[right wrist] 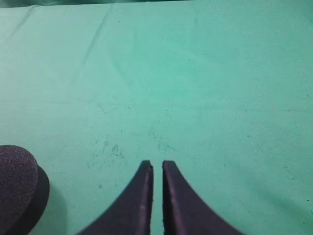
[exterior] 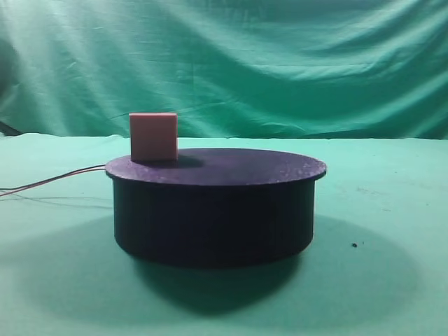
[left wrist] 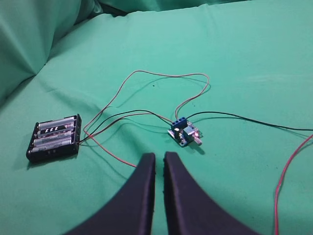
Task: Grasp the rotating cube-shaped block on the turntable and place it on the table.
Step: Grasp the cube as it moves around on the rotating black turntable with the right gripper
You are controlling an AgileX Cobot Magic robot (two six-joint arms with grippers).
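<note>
In the exterior high view neither arm appears, and the near face of the turntable (exterior: 213,217) is a dark mass with no detail to read. Its shadow spreads over the green counter (exterior: 392,294) toward the near edge. The salmon cube-shaped block (exterior: 153,136) sits on the disc's flat top at its left rim, upright and square to the camera, touching nothing else. Thin red wires (exterior: 52,180) leave the turntable's left side and run off the counter's left edge, cut by the frame. A small dark speck (exterior: 354,245) lies on the cloth to the right. Behind, the draped green backdrop (exterior: 280,63) hangs beyond the counter's clear far edge.

From the left wrist, the left gripper (left wrist: 159,155) shows only its two black tips, the rest cut off below; the jaws stand nearly closed with a thin slit between them, holding nothing. Beyond them lie a small blue circuit board (left wrist: 185,132) and, further left, a black battery holder (left wrist: 55,137) with cells, linked by looping red and black wires.

From the right wrist, the right gripper (right wrist: 157,164) looks the same: jaws almost together, empty, over bare cloth. Only a sliver of the turntable's speckled top shows at the lower left corner, the block out of sight.
</note>
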